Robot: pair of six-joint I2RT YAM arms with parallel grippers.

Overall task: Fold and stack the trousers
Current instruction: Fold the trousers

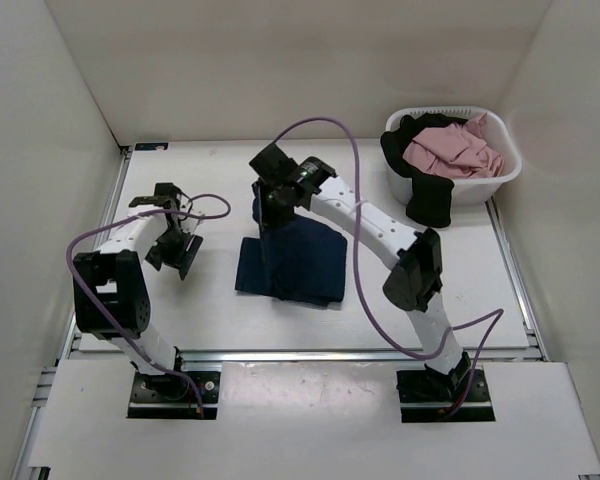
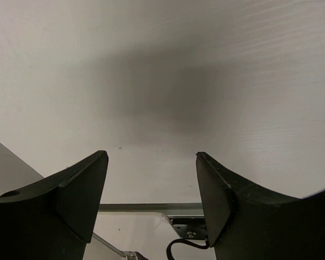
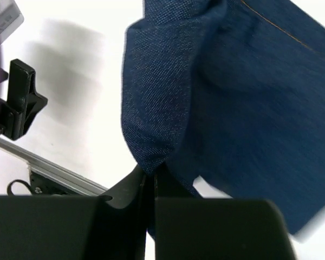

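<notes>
We see the white counter [image 1: 460, 290] carrying the trousers [image 1: 305, 265], a dark navy denim bundle folded into a rough block at its centre. From that block, a white basket [image 1: 505, 165] sits toward two o'clock, holding a pink garment [image 1: 445, 150], with a black garment [image 1: 430, 200] draped over its rim. Our right claw [image 3: 150, 176] is pinched tight on a fold of denim at the block's eleven o'clock corner, and the cloth there is raised off the counter. Our left claw [image 2: 151, 157] hangs at nine o'clock, spread wide and empty over bare counter. We judge the denim heavy, thick and limp, not slippery. It will sag and drag, so a seamed edge or corner, gripped through all layers, looks best.
</notes>
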